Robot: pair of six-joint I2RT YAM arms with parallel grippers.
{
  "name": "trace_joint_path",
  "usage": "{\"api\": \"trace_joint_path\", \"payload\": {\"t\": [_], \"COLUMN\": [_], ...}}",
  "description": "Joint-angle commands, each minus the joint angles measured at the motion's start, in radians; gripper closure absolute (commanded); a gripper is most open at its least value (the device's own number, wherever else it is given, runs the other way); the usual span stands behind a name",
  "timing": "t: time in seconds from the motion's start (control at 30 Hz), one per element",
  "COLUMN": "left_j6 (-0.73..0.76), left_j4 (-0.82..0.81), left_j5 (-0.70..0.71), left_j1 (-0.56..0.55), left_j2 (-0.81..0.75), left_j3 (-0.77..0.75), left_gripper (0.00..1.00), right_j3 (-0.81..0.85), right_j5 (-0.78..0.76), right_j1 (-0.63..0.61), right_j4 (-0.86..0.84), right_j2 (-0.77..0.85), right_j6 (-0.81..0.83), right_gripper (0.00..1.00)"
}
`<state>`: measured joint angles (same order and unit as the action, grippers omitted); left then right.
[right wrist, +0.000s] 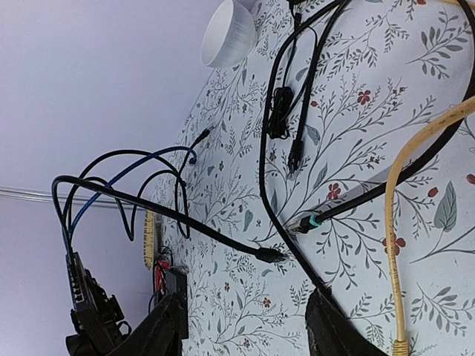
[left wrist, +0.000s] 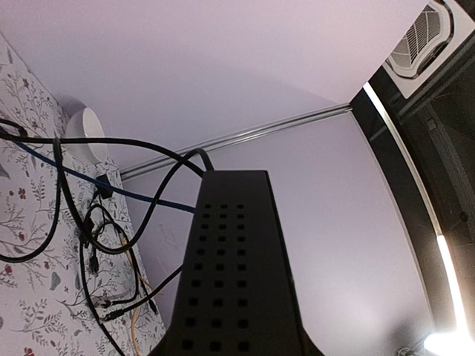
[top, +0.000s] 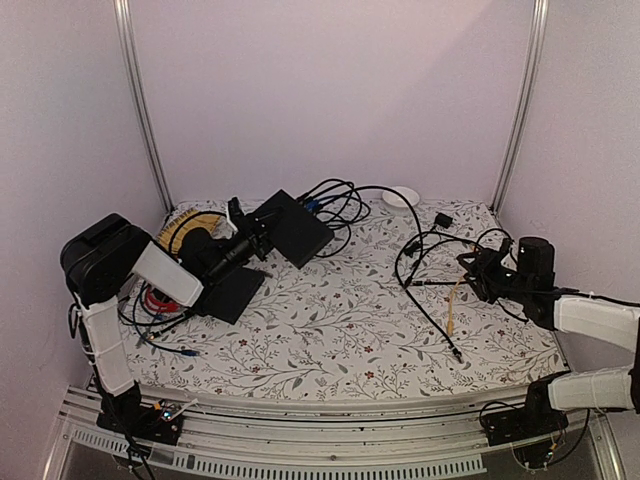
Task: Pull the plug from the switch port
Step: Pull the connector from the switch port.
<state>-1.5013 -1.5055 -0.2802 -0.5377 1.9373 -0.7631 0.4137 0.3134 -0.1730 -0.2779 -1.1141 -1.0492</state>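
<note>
The switch [top: 298, 228] is a flat black box held tilted above the cloth at the back left, with several cables still in its socket edge. My left gripper [top: 252, 242] is shut on its near end. In the left wrist view its vented casing [left wrist: 237, 282] fills the lower middle and hides the fingers. A black plug [right wrist: 271, 254] lies loose on the cloth, and its cable loops back toward the switch [right wrist: 78, 285]. My right gripper [right wrist: 245, 334] is open just short of that plug, with nothing between its fingers, and sits at the right [top: 472, 272] among loose cables.
A thinner black slab [top: 235, 290] lies under the left arm. A yellow cable [right wrist: 393, 222], a green-banded connector [right wrist: 308, 222] and other black leads sprawl around the right gripper. A white bowl [top: 402, 196] stands at the back wall. A yellow reel [top: 190, 228] and red wires [top: 158, 298] sit at the far left.
</note>
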Motion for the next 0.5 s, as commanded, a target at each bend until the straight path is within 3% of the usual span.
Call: {"api": "trace_joint_path", "payload": {"t": [0.0,0.2,0.47], "left_j6": [-0.014,-0.026,-0.061], "left_j4": [-0.2,-0.207,-0.242], "left_j5": [-0.001,-0.007,-0.058], "left_j1": [-0.011,-0.015,-0.017], "left_j2": [-0.081,-0.098,-0.075], "left_j3": [0.006,0.027,0.018], "left_gripper": [1.0,1.0,1.0], "right_j3": [0.06,0.209,0.416], "right_j5": [-0.037,-0.123,-0.096], "right_j1": [-0.048,-0.2,-0.376], "right_j4": [0.054,0.132,0.071], "right_j2": [0.036,0.024,-0.175], "right_j6": [0.023,0.094,0.172], "right_gripper": [0.45,0.46,0.47]}}
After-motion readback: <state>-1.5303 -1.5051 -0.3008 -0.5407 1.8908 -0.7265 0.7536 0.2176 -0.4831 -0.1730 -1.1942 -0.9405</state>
